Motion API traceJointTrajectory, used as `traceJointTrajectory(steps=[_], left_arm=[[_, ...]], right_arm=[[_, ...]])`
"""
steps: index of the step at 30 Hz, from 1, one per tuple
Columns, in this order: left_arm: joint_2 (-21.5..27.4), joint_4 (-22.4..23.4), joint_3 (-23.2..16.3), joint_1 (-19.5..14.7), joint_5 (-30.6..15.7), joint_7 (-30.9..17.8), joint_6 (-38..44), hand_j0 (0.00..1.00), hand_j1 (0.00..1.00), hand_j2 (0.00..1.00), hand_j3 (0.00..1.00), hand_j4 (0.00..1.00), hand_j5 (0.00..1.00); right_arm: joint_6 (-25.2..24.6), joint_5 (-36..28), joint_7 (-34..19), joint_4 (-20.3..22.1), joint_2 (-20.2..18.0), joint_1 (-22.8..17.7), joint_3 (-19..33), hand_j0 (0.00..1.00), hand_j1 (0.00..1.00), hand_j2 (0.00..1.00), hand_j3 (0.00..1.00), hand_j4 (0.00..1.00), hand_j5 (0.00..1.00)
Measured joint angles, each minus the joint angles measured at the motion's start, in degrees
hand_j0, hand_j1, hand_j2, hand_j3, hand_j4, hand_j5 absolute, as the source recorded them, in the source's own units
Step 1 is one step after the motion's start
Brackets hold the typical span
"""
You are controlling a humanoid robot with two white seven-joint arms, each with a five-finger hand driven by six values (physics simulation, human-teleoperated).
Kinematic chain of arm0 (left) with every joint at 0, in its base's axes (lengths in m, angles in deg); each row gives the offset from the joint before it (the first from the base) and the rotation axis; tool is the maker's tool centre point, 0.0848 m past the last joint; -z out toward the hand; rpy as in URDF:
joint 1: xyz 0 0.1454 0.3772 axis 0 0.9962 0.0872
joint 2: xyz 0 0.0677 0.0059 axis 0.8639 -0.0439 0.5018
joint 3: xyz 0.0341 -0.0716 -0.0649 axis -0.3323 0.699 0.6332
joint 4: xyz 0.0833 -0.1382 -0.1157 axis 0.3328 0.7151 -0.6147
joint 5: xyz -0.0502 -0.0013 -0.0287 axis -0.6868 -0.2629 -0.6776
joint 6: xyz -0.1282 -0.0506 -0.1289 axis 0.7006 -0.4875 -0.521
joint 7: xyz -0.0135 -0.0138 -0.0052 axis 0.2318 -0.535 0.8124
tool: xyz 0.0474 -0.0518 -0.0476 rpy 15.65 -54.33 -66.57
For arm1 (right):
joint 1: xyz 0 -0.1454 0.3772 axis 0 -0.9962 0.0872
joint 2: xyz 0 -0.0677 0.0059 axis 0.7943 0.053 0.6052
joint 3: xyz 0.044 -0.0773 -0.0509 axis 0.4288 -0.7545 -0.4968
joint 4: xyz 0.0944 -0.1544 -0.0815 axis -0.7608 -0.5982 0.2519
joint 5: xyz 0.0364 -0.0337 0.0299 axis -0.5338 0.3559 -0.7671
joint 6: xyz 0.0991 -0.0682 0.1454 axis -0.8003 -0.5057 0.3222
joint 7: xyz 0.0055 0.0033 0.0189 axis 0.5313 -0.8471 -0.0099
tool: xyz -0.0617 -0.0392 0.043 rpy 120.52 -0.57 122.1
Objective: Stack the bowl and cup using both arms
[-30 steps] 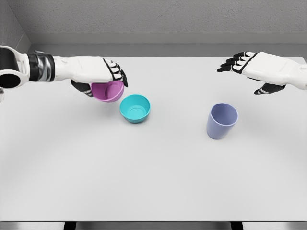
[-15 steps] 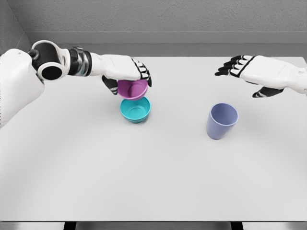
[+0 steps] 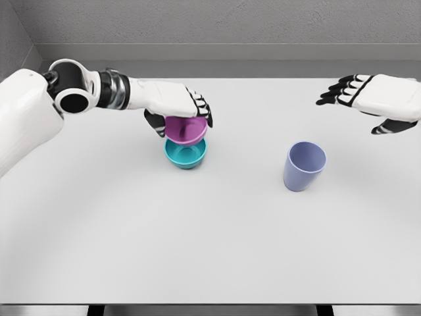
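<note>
A pink bowl (image 3: 184,130) hangs just above a teal bowl (image 3: 185,154) that rests on the white table (image 3: 210,230); its bottom looks level with the teal rim. My left hand (image 3: 181,112) grips the pink bowl from above, fingers curled over its rim. A lavender cup (image 3: 304,166) stands upright to the right of the middle. My right hand (image 3: 368,99) hovers above and to the right of the cup, fingers spread, holding nothing.
A grey wall (image 3: 223,26) runs behind the table's far edge. The table's front edge lies near the bottom of the view.
My left hand carried the pink bowl rightward and lowered it over the teal bowl. My right hand drifted to the right, away from the cup.
</note>
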Motion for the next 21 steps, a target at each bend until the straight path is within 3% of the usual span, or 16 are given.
traceJointTrajectory(steps=[11, 21], left_arm=[[1.69, -0.82, -3.07, 0.0, -1.92, 0.0, -0.01, 0.6, 0.6, 0.6, 0.6, 0.6, 0.6], [1.18, -0.73, -3.73, 0.09, -1.99, 0.0, 0.0, 0.67, 0.67, 0.67, 0.67, 0.67, 0.67]], right_arm=[[0.0, -0.25, 0.0, 1.18, 0.77, 0.0, -0.12, 1.0, 1.0, 1.0, 1.0, 1.0, 1.0], [0.01, -0.25, 0.0, 1.3, 0.91, 0.0, -0.18, 1.0, 1.0, 1.0, 1.0, 1.0, 1.0]])
